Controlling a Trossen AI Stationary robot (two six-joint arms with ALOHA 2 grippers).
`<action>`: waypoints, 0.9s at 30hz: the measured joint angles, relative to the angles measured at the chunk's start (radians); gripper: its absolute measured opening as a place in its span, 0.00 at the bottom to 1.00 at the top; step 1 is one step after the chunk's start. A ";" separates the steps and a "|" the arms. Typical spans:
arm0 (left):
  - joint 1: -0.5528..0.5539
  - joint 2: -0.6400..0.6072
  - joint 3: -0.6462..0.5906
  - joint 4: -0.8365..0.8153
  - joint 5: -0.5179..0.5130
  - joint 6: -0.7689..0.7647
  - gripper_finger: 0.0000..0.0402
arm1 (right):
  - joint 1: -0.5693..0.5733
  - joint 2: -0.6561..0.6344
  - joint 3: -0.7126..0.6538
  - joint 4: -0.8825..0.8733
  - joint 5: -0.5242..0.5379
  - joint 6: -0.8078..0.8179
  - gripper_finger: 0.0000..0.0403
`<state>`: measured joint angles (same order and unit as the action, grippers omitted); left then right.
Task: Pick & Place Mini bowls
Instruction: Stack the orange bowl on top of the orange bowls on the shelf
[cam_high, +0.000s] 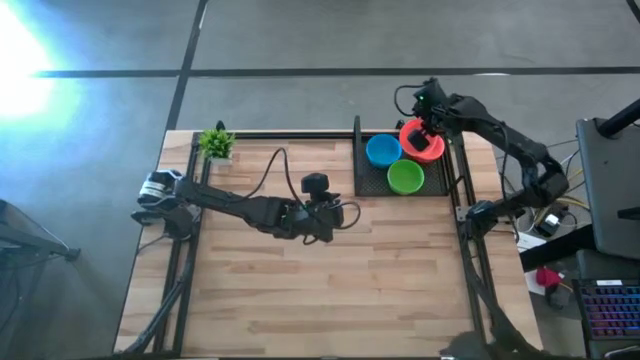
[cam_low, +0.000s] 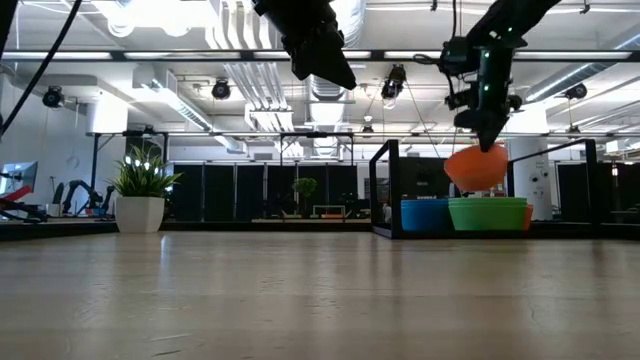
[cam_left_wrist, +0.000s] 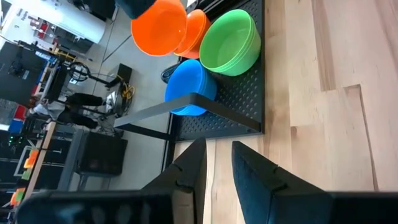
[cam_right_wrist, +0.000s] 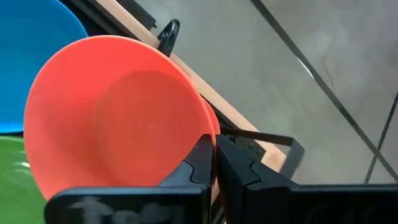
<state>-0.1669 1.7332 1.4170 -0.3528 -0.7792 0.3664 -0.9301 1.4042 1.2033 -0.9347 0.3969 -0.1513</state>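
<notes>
The right gripper (cam_high: 422, 132), at about one o'clock on the table, is pinched on the rim of an orange bowl (cam_high: 424, 141), held tilted above the tray (cam_high: 372, 182); below it an orange stack (cam_left_wrist: 198, 31), with blue (cam_high: 383, 150) at nine o'clock of it and green (cam_high: 405, 177) at seven; stack counts unclear. Left gripper (cam_high: 322, 222) waits mid-table, fingers apart, empty, farther away.
</notes>
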 joint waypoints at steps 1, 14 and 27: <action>0.000 0.000 0.000 -0.002 0.000 0.000 0.19 | -0.004 0.014 0.000 0.006 0.004 -0.001 0.02; 0.000 0.000 0.000 -0.016 0.000 0.001 0.19 | -0.067 0.107 0.001 0.011 0.072 -0.010 0.02; 0.000 0.000 0.000 -0.023 0.000 0.000 0.19 | -0.079 0.110 0.001 0.011 -0.004 -0.032 0.02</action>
<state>-0.1669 1.7336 1.4170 -0.3763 -0.7788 0.3668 -1.0086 1.5143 1.2039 -0.9237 0.3927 -0.1837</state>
